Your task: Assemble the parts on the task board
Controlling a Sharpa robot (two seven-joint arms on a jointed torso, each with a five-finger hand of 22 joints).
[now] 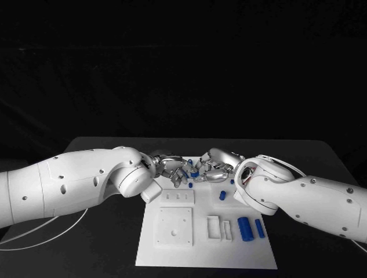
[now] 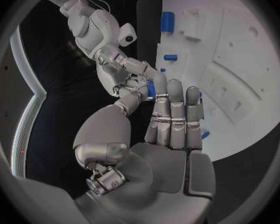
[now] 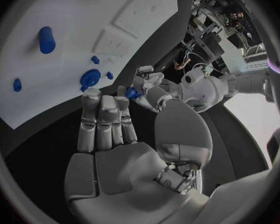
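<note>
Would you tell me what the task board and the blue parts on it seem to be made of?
The task board looks like matte white plastic: even colour, moulded recesses, no glare. The blue parts look like smooth plastic too, uniformly coloured with a slight sheen, though coated metal can't be excluded.

No readable text, label or number — none on any surface.

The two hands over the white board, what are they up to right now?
Both hands meet above the far end of the task board. The left hand pinches a small blue part between its fingertips, and the right hand is opening. Other blue parts still lie on the board, so assembly is unfinished.
</note>
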